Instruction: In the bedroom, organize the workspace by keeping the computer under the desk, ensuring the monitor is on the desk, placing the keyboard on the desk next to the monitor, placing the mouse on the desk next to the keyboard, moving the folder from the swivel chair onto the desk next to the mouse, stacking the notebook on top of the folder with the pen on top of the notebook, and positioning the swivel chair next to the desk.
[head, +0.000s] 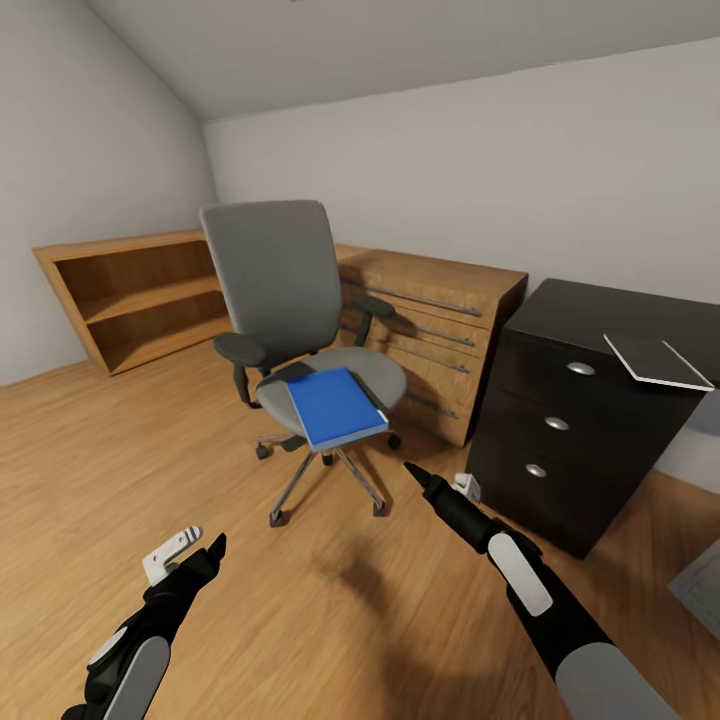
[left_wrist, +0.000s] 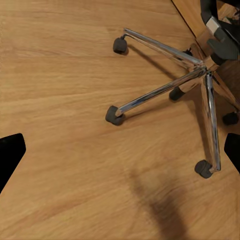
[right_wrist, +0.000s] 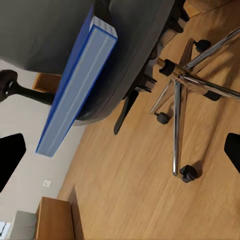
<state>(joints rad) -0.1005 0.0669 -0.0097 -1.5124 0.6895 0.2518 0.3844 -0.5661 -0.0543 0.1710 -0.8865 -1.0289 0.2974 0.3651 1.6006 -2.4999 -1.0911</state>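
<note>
Folder (head: 335, 408), bright blue, lies flat on the swivel chair (head: 285, 300) at twelve o'clock. Right wrist view shows its white page edges (right_wrist: 75, 95). Both claws, left gripper (head: 195, 552) and right gripper (head: 440, 485), are spread and empty.

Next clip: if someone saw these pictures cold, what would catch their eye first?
Most striking is the flat bright blue folder lying on the seat of the grey upholstered swivel chair in mid-room. To its right stands a black three-drawer unit with a thin dark grey notebook overhanging its top edge. Both arms reach forward low over the wooden floor, the right pincer nearer the chair.

Head looks down into room; both wrists close, sharing swivel chair (head: 300, 330) base.
</note>
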